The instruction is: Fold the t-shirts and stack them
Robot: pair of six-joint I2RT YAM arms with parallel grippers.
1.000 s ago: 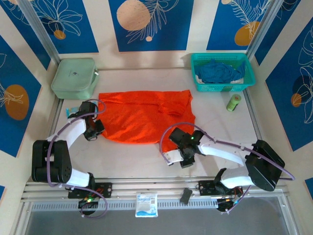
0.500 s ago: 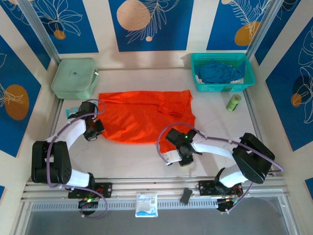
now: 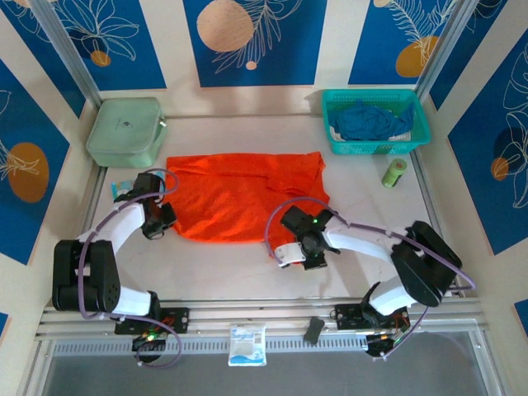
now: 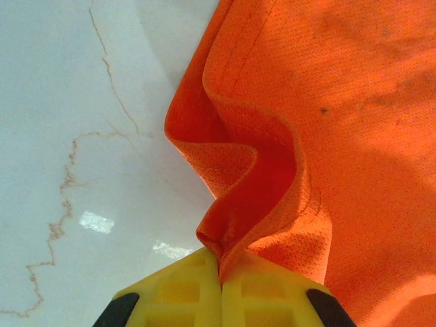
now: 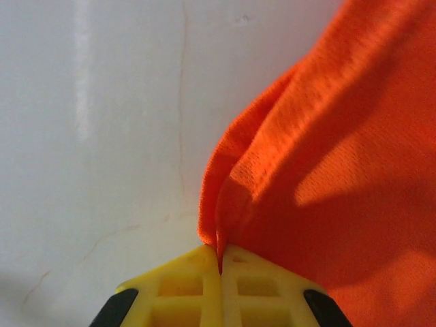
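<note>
Left gripper (image 4: 220,262) state: both yellow fingers (image 4: 178,291) are pressed together, with a fold of the orange t-shirt (image 4: 340,136) pinched in the seam between them. From the pinch point the cloth rises in a doubled, S-shaped ridge. Its hemmed edge runs away toward the top of the left wrist view. Left of that edge lies the bare table (image 4: 61,102), white with thin brown veins. In the top external view this grip sits at the near left corner of the garment.

Right gripper (image 5: 219,253) state: fingers closed against each other, clamping a narrow pleat of the same orange t-shirt at its edge. The cloth fans out upward and to the right from the clamp, and the table surface lies to the left of it. In the top external view this grip sits at the near right part of the garment's edge, with the right arm reaching in from the right.

Garment position: the orange t-shirt lies spread across the middle of the table, wider than deep and mostly flat. A folded-over flap shows near its far right corner. Its near edge runs between the two grippers.

Second garment: the dark blue t-shirt (image 3: 367,120) lies crumpled inside the teal basket (image 3: 375,150) at the far right corner of the table, well apart from the orange one. A green cylinder (image 3: 394,172) lies just in front of the basket. A pale green case (image 3: 124,132) sits at the far left corner.
</note>
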